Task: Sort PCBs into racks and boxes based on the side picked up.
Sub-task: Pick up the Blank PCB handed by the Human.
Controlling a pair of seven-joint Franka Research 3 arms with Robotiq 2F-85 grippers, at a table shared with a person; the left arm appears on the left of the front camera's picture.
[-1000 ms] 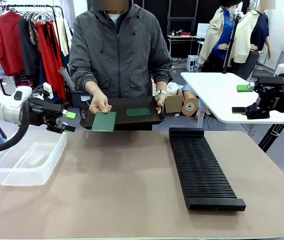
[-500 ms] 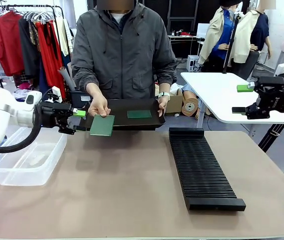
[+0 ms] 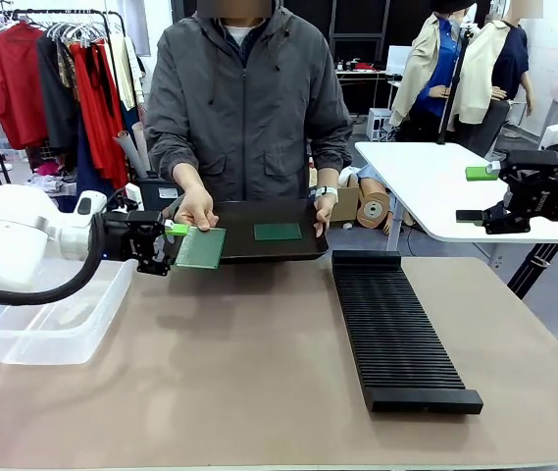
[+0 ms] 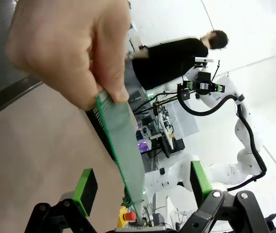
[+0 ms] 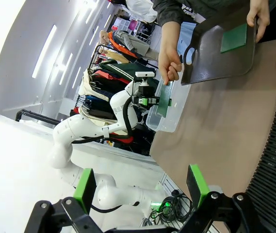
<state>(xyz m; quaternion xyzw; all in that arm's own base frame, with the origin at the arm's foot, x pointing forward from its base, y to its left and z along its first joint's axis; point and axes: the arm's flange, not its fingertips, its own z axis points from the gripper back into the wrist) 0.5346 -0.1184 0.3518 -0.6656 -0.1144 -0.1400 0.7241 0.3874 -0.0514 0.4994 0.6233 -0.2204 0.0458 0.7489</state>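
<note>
Wrist view: PCB edge-on between left hand's parted pads.

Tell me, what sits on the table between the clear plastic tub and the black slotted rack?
Nothing. In the front view, the tan tabletop between the tub and the rack is bare.

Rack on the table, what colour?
The rack is black, ribbed with narrow slots; front view shows it best.

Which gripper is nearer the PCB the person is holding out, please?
Left. The left gripper, open, straddles the held PCB; the right gripper hangs far off beyond the rack.
</note>
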